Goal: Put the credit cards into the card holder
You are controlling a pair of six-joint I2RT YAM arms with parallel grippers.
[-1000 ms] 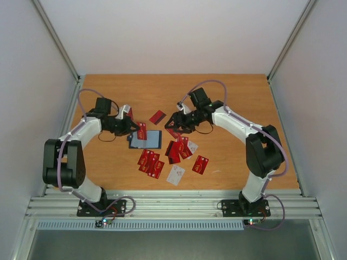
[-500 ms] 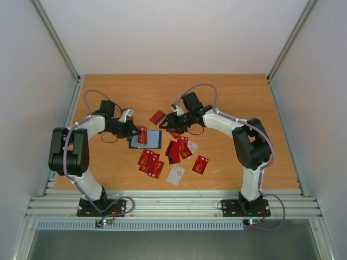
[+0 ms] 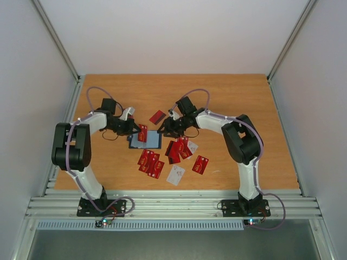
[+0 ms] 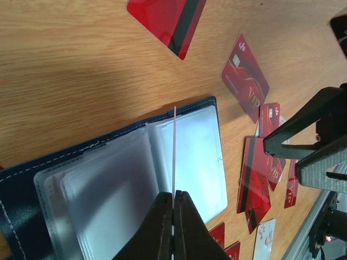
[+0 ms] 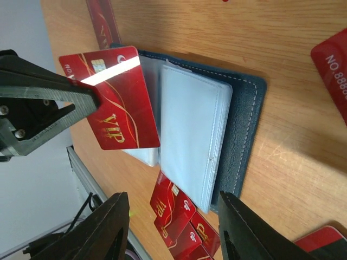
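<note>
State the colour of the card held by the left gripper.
Red with gold VIP lettering; the card shows best in the right wrist view.

the top camera is looking down from above and behind the arm bases (image 3: 103,207), taking in the whole table (image 3: 233,92) from far off. the left wrist camera is looking along the left gripper (image 4: 173,196), sitting very near the card holder (image 4: 32,170). the right wrist camera is looking down past the right gripper (image 5: 173,199), also near. all three are sharing the card holder and the red card (image 5: 116,103) over it.
</note>
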